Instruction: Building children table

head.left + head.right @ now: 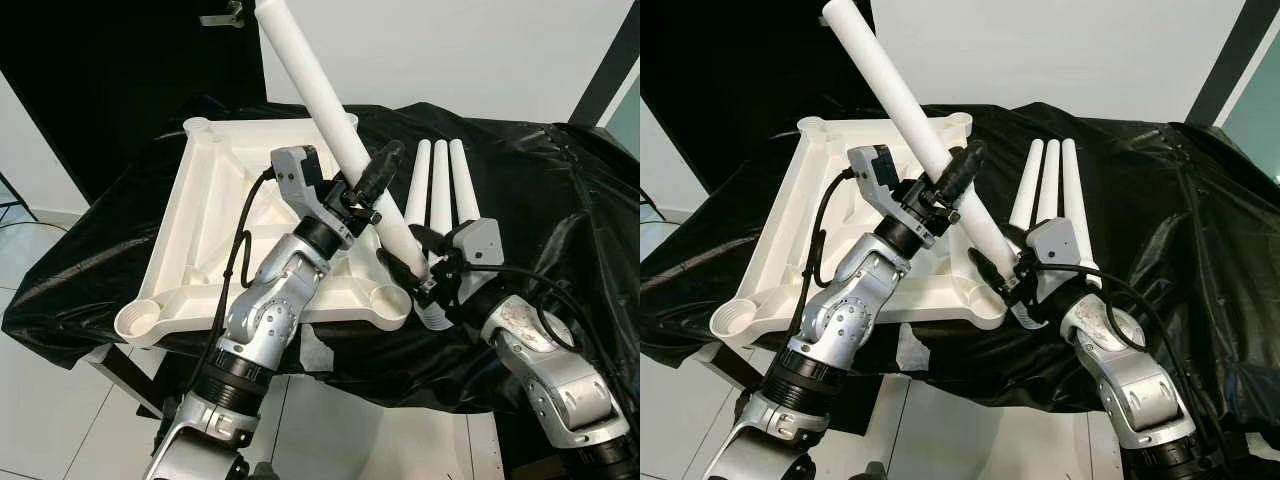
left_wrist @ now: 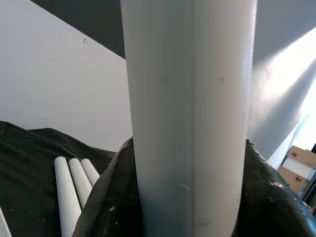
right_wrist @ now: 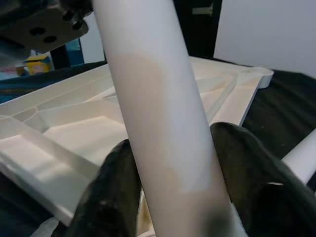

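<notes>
A white tabletop [image 1: 215, 215] lies upside down on a worktop draped in black cloth [image 1: 540, 190], its ribbed underside facing up and a round socket at each corner. One long white table leg [image 1: 330, 120] is held between both arms, tilted so that its upper end leans toward the robot's left and away from it, while its lower end is held to the right of the near right corner socket [image 1: 388, 298] of the tabletop.

The left arm rises from below with its elbow bent and its wrist angled up and to the right. The left gripper [image 1: 365, 185] has its black fingers clenched around the middle of the leg; in the left wrist view the leg [image 2: 190, 118] stands between the dark fingers [image 2: 106, 207].

The right arm reaches in from the lower right, forearm pointing left and slightly up. The right gripper [image 1: 412, 262] clasps the same leg near its lower end, to the right of the socket; the right wrist view shows a black finger [image 3: 111, 192] pressed on either side of the leg [image 3: 158, 108], with the tabletop [image 3: 74, 128] behind.

Three more white legs [image 1: 440, 185] lie side by side on the black cloth just to the right of the tabletop, touching one another.
</notes>
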Available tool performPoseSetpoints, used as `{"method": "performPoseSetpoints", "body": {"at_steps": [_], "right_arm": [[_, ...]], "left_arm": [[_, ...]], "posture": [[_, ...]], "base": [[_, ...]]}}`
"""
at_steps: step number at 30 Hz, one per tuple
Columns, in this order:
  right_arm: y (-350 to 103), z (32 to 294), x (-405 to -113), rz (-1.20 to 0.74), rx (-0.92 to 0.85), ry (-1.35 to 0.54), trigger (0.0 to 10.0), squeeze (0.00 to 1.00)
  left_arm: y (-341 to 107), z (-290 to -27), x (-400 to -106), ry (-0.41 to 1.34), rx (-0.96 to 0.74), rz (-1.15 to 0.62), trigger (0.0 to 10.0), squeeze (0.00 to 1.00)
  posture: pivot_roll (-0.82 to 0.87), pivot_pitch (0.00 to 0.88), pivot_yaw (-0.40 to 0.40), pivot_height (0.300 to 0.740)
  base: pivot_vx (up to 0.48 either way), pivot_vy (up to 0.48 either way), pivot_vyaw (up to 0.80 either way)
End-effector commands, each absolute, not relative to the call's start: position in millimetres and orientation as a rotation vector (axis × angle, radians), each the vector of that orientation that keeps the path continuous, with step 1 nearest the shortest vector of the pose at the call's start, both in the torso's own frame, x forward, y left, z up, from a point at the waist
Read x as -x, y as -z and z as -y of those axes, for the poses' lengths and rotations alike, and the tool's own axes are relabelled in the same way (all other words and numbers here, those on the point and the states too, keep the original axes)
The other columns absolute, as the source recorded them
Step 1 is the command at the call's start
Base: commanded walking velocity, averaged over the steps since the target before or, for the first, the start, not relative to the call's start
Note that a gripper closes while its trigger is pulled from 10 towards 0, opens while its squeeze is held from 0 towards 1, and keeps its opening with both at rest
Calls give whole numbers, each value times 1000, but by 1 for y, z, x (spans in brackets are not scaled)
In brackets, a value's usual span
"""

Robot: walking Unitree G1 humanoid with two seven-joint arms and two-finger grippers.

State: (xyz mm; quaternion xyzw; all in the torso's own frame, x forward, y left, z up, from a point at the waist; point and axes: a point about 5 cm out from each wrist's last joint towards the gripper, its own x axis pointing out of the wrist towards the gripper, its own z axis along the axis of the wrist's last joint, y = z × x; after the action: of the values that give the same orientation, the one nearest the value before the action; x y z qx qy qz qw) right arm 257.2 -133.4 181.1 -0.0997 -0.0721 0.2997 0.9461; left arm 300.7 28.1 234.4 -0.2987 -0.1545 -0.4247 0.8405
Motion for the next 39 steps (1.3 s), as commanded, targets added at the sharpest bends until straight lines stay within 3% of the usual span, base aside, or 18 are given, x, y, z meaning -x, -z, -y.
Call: {"method": "performPoseSetpoints", "body": {"at_steps": [1, 7, 8, 9, 10, 11, 12, 15, 16, 17, 26, 31, 34, 39], "right_arm": [[-185, 140, -259, 136, 190, -585, 0, 0], [-180, 142, -260, 70, 160, -585, 0, 0], [-182, 142, -261, 65, 159, -581, 0, 0], [-183, 142, -261, 63, 159, -578, 0, 0], [-184, 142, -263, 66, 158, -574, 0, 0], [-184, 142, -263, 66, 158, -574, 0, 0], [-186, 142, -263, 68, 156, -573, 0, 0], [-188, 142, -264, 74, 154, -571, 0, 0], [-194, 141, -265, 95, 154, -569, 4627, 0], [-200, 141, -265, 122, 156, -561, 10000, 0], [-207, 148, -264, 147, 167, -520, 10000, 0], [-210, 146, -264, 160, 172, -521, 10000, 0], [-214, 139, -265, 183, 158, -556, 10000, 0], [-215, 134, -265, 199, 153, -585, 10000, 0]], "left_arm": [[-235, -23, -288, 1165, 583, 415, 0, 0], [-238, -24, -287, 1149, 590, 435, 0, 0], [-243, -24, -288, 1135, 598, 452, 1176, 0], [-247, -25, -288, 1126, 604, 464, 1176, 0], [-250, -25, -289, 1116, 611, 473, 10000, 0], [-250, -25, -289, 1116, 611, 473, 10000, 0], [-252, -25, -290, 1111, 615, 477, 10000, 184], [-252, -26, -289, 1118, 625, 475, 10000, 184], [-247, -30, -287, 1149, 644, 443, 10000, 1000], [-239, -36, -284, 1186, 648, 405, 10000, 0], [-221, -63, -265, 1263, 672, 369, 10000, 0], [-203, -68, -257, 1344, 494, 278, 10000, 0], [-176, -72, -243, 1483, 293, 95, 10000, 0], [-162, -74, -236, 1537, 201, -5, 10000, 0]], "posture": [[153, 0, -8, 740], [153, 0, -11, 740], [154, 0, -11, 740], [154, 0, -11, 740], [155, 0, -12, 740], [155, 0, -12, 740], [155, 0, -12, 740], [156, 0, -13, 740], [155, 0, -12, 740], [154, 0, -12, 740], [156, 0, -18, 740], [160, 0, -25, 740], [165, 0, -27, 740], [167, 0, -27, 740]], "base": [[0, 0, 0], [0, 0, 0], [0, 0, 0], [0, 0, 0], [0, 0, 0], [0, 0, 0], [0, 0, 0], [0, 0, 0], [0, 0, 0], [0, 0, 0], [0, 0, 0], [0, 0, 0], [0, 0, 0], [0, 0, 0]]}}
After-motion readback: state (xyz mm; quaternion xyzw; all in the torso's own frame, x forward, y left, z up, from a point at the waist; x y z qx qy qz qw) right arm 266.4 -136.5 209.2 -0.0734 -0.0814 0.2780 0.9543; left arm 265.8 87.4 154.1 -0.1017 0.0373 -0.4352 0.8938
